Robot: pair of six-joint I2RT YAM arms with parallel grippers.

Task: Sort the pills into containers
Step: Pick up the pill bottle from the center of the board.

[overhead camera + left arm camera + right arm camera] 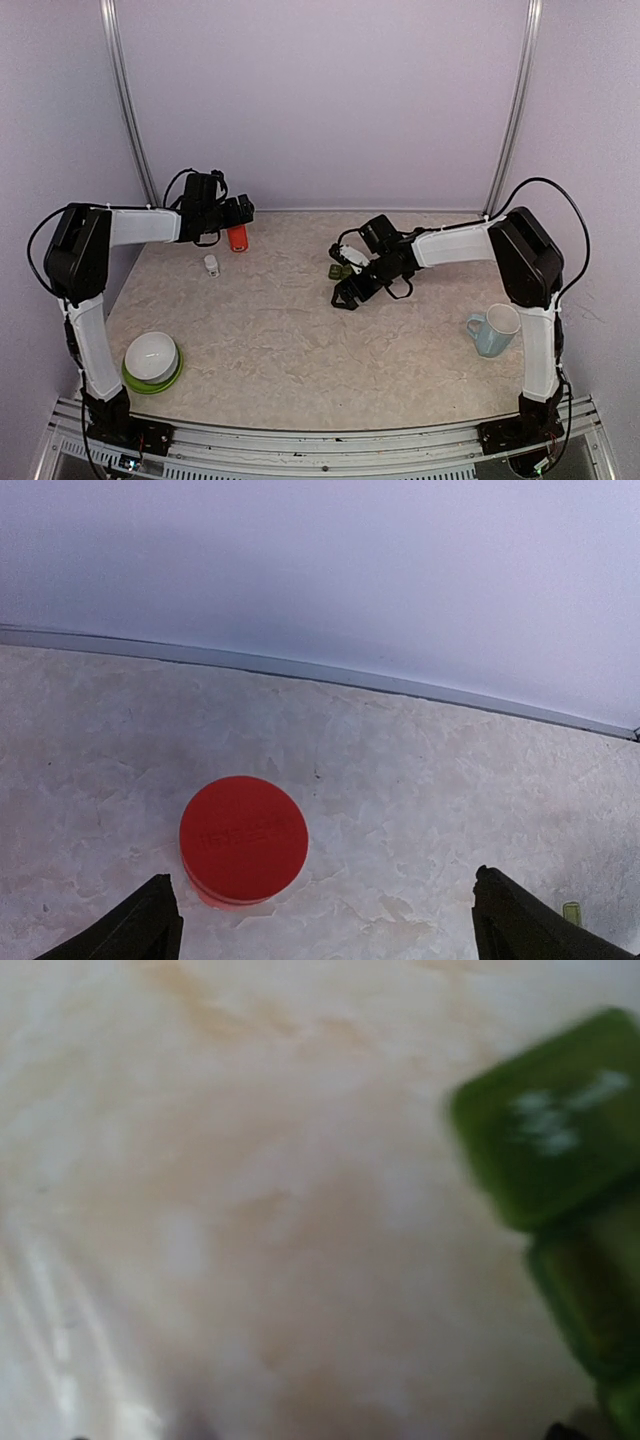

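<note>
Blurred: the right wrist view is smeared; of the containers (560, 1160) only one lidded green compartment with pale marks and parts of two more show, cut by the right edge.
Contents: cannot tell.
Unclear: a yellow-green speck (571, 912) right of the orange-red bottle (243, 838), too small to name.
Containers: well right of the bottle, just beside the right gripper (340, 290), off to one side of its jaws and not between them.
Right jaws: apart, nothing held.
Left gripper (330, 935): jaws wide apart, the bottle just ahead of them, nearer the left finger.
Top view only: the white bottle (211, 265) just beside the orange-red one; the mug (493, 330) far right of it.
</note>
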